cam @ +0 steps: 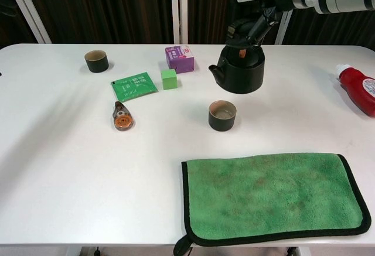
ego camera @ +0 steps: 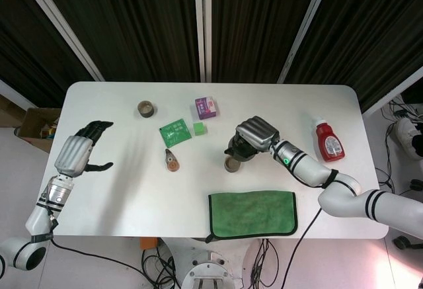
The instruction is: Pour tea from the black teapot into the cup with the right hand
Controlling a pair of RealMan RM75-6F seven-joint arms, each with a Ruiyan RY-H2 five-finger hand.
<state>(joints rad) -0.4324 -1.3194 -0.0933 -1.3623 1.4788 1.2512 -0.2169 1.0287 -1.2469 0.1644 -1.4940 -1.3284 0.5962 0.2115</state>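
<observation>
My right hand [cam: 258, 21] grips the black teapot [cam: 239, 71] by its top handle and holds it upright in the air, above and just behind the dark cup [cam: 222, 115]. In the head view the right hand [ego camera: 256, 132] covers most of the teapot [ego camera: 238, 150], which hangs over the cup [ego camera: 230, 165]. The teapot's spout points to the left. The cup stands in the middle of the white table [cam: 70, 168] and shows pale liquid inside. My left hand [ego camera: 82, 149] hovers at the table's left edge with its fingers apart, holding nothing.
A green cloth [cam: 275, 194] lies at the front right. A second dark cup [cam: 96, 61], a green card [cam: 134, 86], a green cube [cam: 169, 78], a purple box [cam: 180, 58] and a small orange-and-brown tool [cam: 122, 117] sit to the left. A red bottle [cam: 357, 87] lies at the right edge.
</observation>
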